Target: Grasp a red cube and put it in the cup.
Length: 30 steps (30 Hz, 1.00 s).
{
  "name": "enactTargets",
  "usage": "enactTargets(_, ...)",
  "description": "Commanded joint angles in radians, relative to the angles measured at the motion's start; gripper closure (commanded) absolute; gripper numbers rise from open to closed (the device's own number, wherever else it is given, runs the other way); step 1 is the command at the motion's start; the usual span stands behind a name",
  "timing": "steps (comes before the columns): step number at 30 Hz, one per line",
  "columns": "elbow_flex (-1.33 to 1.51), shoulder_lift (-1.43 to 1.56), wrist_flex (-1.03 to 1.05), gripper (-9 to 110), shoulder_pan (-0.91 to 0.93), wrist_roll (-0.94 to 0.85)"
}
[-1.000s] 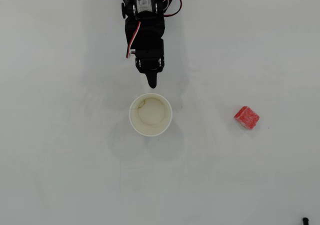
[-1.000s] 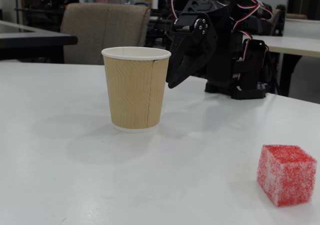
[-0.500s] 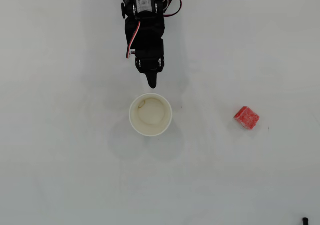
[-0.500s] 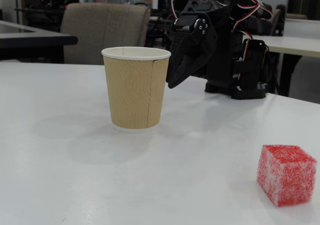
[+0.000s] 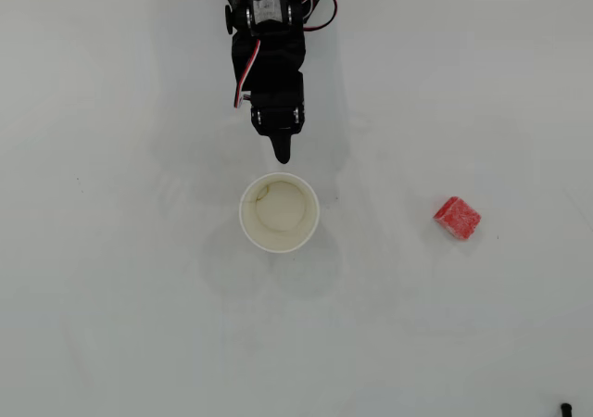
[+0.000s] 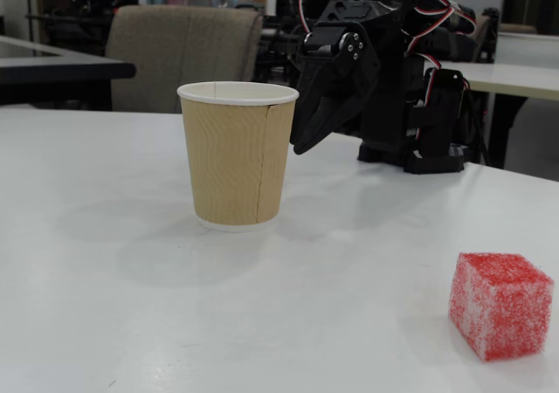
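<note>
The red cube (image 5: 457, 218) lies on the white table, right of the cup in the overhead view; in the fixed view the red cube (image 6: 499, 305) sits near the front right. The cup (image 5: 279, 213) stands upright with nothing inside; from the side the cup (image 6: 237, 153) shows a tan ribbed wall and a white rim. My black gripper (image 5: 283, 156) hangs just behind the cup, tips pointing down, shut with nothing in it. In the fixed view the gripper (image 6: 300, 147) is beside the cup's right edge, a little above the table.
The arm's base (image 6: 415, 105) stands at the back of the table. A chair (image 6: 183, 57) and other tables are behind it. A small dark object (image 5: 565, 406) lies at the overhead view's bottom right corner.
</note>
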Motion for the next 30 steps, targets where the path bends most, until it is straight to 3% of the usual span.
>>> enactTargets(1, 0.075, 0.014, -0.028, 101, -0.009, -0.002)
enactTargets(9, 0.075, 0.014, -0.021, 101, -0.11, -0.066)
enactTargets(14, 0.075, 0.014, -0.021, 101, -0.126, -0.364)
enactTargets(22, 0.075, 0.014, 0.006, 101, -0.199, -1.003)
enactTargets(30, 0.075, 0.014, -0.018, 101, -0.339, -1.155)
